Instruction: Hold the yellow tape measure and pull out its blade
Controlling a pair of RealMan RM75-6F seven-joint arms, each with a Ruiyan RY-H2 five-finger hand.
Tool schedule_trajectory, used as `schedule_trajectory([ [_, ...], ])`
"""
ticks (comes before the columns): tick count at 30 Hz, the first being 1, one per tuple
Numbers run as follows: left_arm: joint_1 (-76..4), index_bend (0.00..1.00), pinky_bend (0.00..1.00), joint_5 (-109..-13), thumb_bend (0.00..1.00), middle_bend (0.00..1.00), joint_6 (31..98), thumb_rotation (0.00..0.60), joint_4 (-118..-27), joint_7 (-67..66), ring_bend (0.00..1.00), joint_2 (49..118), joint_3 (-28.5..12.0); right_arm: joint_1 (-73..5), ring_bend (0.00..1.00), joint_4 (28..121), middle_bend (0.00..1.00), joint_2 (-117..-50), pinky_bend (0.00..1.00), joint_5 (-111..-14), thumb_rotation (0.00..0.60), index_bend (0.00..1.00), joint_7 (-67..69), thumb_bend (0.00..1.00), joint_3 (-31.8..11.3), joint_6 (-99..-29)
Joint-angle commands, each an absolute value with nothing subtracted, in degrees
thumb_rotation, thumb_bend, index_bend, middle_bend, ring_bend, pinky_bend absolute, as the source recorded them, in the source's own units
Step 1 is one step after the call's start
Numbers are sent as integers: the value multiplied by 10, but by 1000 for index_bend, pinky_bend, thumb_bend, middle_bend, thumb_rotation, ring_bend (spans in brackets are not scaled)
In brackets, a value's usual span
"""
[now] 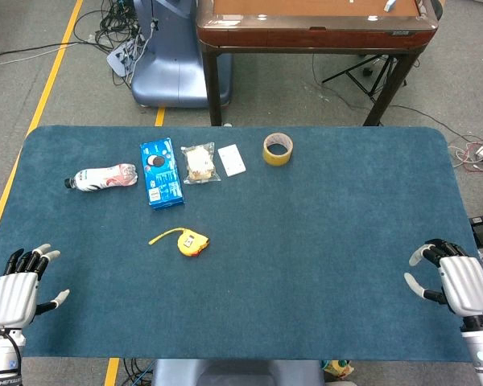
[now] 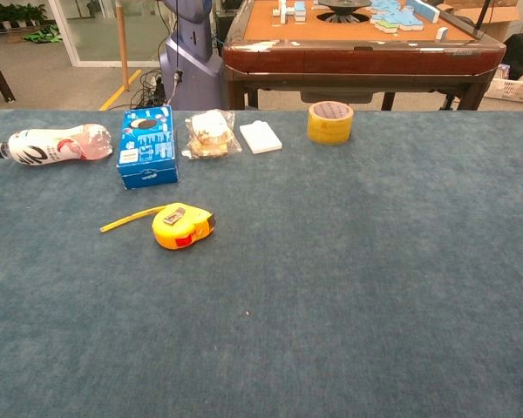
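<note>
The blue table point(image 1: 306, 265) carries the yellow tape measure point(image 1: 191, 242) left of its middle, untouched, with a short length of blade point(image 1: 164, 236) already lying out toward the left. Judging by this, the task has not begun: gripping the case and drawing the blade both remain. The left hand point(image 1: 18, 291) hovers over the near left corner, holding nothing, fingers spread. The right hand point(image 1: 452, 280) hovers over the near right edge, empty, fingers loosely curved and apart. Both are well apart from the tape measure.
</note>
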State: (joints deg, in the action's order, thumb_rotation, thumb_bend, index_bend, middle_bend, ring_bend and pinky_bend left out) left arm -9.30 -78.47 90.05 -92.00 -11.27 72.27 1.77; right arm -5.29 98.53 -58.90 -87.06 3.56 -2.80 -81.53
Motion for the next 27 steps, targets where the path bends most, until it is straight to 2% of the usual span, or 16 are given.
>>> schedule_trajectory([
  [1,-89,260,76,-788,162,180,896,600,-921,-109,176,722,16,-52,268,986,468,-589,281,-872,600,533,34,360,-27,-817],
  [10,-95,260,77,-818,163,180,879,600,-918,-96,176,717,5,-48,268,999,468,-580,281,-878,600,533,23,360,-35,-843],
  [15,-128,258,77,-847,163,180,838,600,-913,-78,176,707,-4,-43,268,1011,468,-574,281,-873,600,533,4,360,-46,-863],
  [19,-171,252,76,-874,163,180,788,600,-906,-54,176,701,-14,-41,268,1023,468,-567,281,-869,600,533,-7,360,-50,-869],
  [22,-214,228,76,-880,163,180,722,600,-904,-15,174,696,-21,-40,268,1029,468,-567,281,-873,600,533,-10,360,-48,-871],
  [25,-236,202,76,-885,163,180,694,600,-897,-4,169,699,-26,-39,268,1031,468,-567,281,-875,600,533,-10,360,-46,-870],
  [27,-274,183,77,-891,163,171,645,600,-885,-12,160,712,-33,-37,268,1032,468,-565,281,-874,600,533,-11,360,-45,-872],
])
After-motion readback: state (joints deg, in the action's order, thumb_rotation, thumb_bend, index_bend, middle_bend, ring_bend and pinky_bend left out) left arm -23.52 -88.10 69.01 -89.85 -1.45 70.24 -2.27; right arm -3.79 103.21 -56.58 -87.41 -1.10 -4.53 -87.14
